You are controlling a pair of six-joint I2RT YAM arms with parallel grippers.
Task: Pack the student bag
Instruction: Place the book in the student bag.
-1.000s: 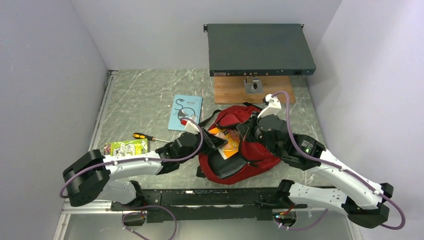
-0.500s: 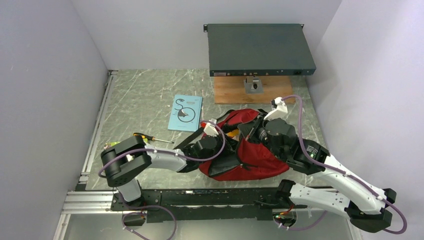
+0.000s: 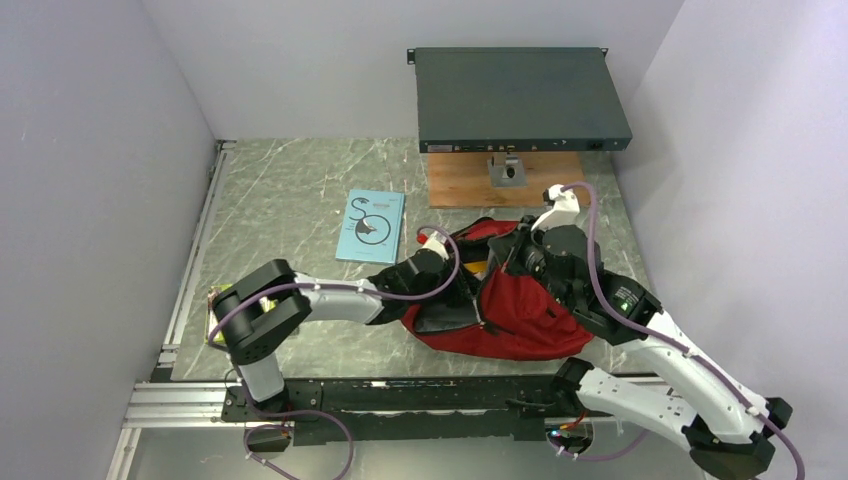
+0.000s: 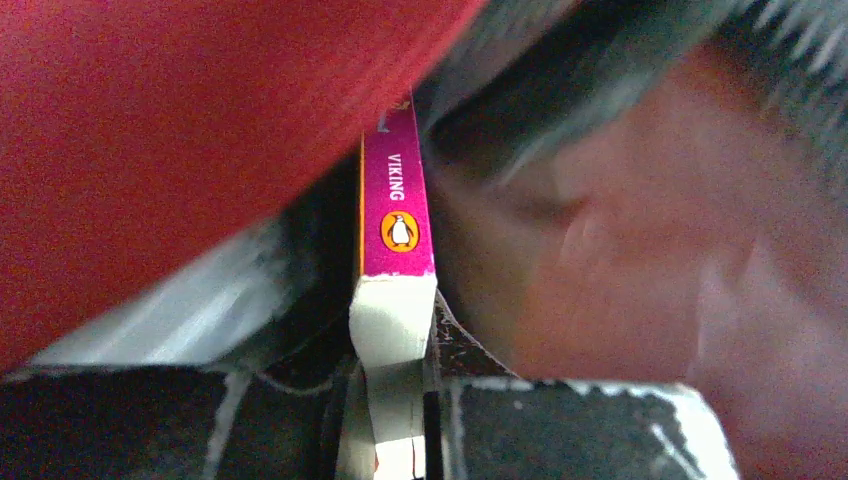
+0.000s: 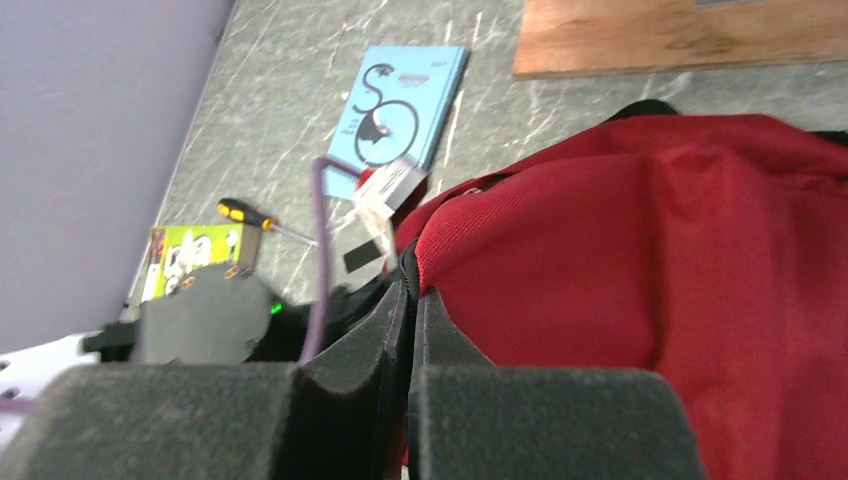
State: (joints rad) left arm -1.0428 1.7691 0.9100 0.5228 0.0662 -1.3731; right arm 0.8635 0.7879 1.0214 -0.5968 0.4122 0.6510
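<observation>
- Left gripper, bottom centre of the left wrist view: clamped on the white page edge of a book. The book's long axis runs straight up the frame, away from the gripper.
- Bag, centre of the top view on the desk: red fabric lies left of, right of and above the book, so the book is judged partly inside the mouth. The next push should follow the spine inward.
- Right gripper, lower centre of the right wrist view: jaws together, apparently pinching the mouth's black-trimmed rim.
- Writing: the magenta spine reads "VIKING" above a penguin logo. The blue booklet, upper left of the bag, shows a black swirl, with its title too small to read.
</observation>
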